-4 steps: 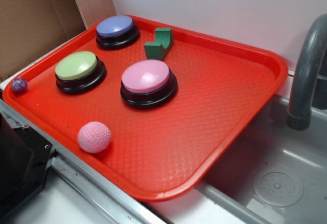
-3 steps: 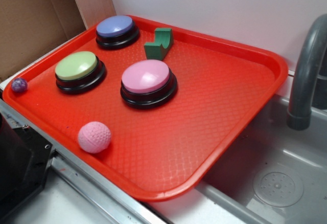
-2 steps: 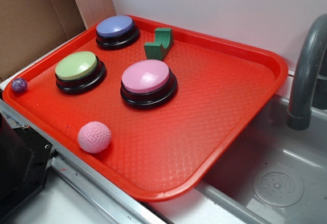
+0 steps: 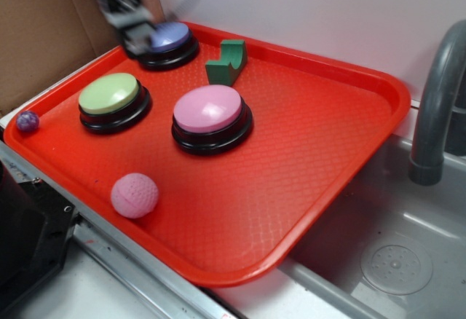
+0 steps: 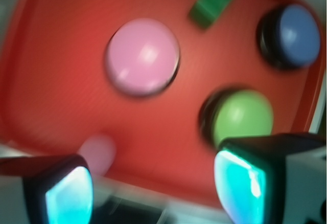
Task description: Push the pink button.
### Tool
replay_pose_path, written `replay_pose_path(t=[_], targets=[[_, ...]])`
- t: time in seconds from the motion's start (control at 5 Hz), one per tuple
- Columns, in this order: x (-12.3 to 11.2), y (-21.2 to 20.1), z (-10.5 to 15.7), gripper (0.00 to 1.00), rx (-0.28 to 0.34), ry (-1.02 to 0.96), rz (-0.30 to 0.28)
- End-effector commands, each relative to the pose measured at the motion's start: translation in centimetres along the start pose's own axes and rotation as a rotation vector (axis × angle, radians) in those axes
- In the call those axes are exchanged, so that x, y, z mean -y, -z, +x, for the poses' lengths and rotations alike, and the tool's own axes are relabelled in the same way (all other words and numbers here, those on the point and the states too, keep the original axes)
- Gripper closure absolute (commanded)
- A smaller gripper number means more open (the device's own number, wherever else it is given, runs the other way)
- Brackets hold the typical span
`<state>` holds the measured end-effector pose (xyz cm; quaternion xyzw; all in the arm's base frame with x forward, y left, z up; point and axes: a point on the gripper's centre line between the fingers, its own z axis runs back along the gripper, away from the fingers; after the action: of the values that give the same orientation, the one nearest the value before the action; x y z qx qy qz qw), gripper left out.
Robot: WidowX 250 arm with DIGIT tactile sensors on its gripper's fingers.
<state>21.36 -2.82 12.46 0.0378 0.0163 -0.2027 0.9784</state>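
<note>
Resting on a red tray [image 4: 328, 144] beside a sink [image 4: 408, 261], the pink button [image 4: 208, 109].

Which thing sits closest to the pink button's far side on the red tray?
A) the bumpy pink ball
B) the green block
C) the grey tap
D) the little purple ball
B: the green block stands just behind the pink button on the red tray, while the bumpy pink ball lies on its near side and the little purple ball sits at the tray's left corner.
</note>
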Motion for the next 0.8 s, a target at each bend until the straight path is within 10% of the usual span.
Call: replay_pose_path(t=[0.0, 0.6], targets=[[-2.1, 4.1, 4.0, 0.00, 0.022, 0.097, 0.018], [-0.4, 7.3, 3.9, 0.00, 0.118, 0.066, 0.037]])
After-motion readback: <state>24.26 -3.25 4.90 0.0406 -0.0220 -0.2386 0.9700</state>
